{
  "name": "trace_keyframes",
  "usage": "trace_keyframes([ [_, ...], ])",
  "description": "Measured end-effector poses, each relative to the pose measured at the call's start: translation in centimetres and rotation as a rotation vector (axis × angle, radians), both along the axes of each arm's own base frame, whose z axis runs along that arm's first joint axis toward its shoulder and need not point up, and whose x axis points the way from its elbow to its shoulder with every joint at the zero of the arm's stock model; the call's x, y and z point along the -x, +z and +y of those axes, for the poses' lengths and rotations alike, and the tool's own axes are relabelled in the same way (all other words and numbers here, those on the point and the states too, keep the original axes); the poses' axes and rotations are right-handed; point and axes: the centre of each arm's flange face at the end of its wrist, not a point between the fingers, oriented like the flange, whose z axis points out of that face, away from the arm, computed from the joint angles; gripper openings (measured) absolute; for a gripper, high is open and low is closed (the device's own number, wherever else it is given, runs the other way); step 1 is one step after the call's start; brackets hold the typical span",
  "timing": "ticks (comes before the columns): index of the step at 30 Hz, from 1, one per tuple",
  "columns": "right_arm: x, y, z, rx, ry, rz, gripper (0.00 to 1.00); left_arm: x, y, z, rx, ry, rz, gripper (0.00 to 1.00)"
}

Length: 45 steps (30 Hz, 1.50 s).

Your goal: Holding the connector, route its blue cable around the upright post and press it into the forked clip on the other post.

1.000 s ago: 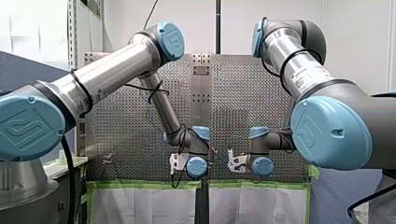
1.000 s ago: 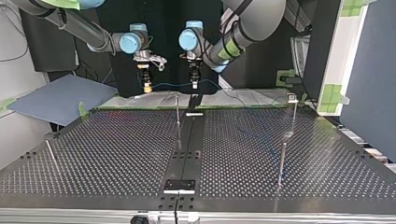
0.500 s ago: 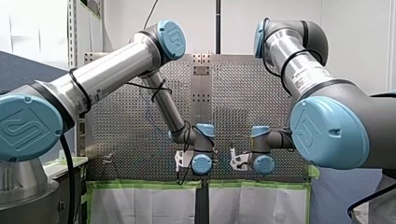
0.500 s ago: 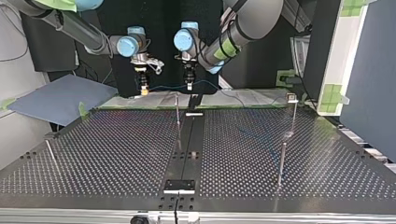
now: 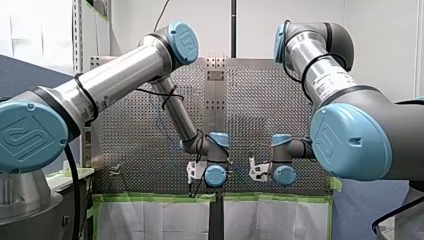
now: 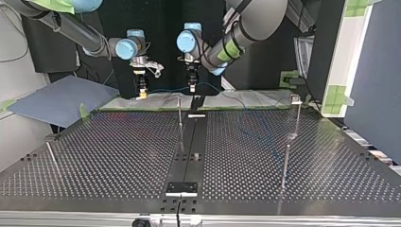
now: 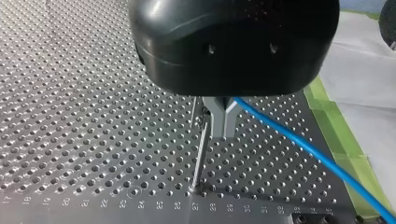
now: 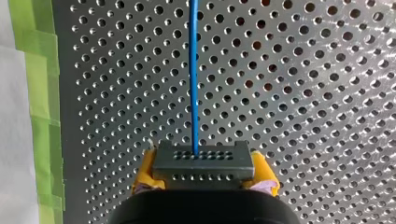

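My right gripper (image 8: pixel 204 167) clamps the one connector (image 8: pixel 203 158), well apart from the central post (image 6: pixel 180 118), one of four. Its single blue cable (image 8: pixel 194 70) runs to my left gripper (image 7: pixel 223 131), pinched on it beside that post.

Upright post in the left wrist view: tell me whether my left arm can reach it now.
Likely yes: my left gripper hangs close beside the post with nothing between, though it is shut on the blue cable.
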Motion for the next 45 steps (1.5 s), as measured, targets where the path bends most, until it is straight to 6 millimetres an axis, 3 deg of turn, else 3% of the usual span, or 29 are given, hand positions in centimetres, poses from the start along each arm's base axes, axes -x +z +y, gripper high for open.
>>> trace_keyframes([
  [30,1.5,0.4,-1.9,0.004,-0.029,-0.021,0.36,-2.6,-0.3,-0.6,0.019,-0.014,0.018,0.01],
  [45,1.8,0.3,-2.3,0.007,-0.034,-0.022,0.36,-4.0,-0.2,0.0,0.021,-0.03,0.034,0.01],
])
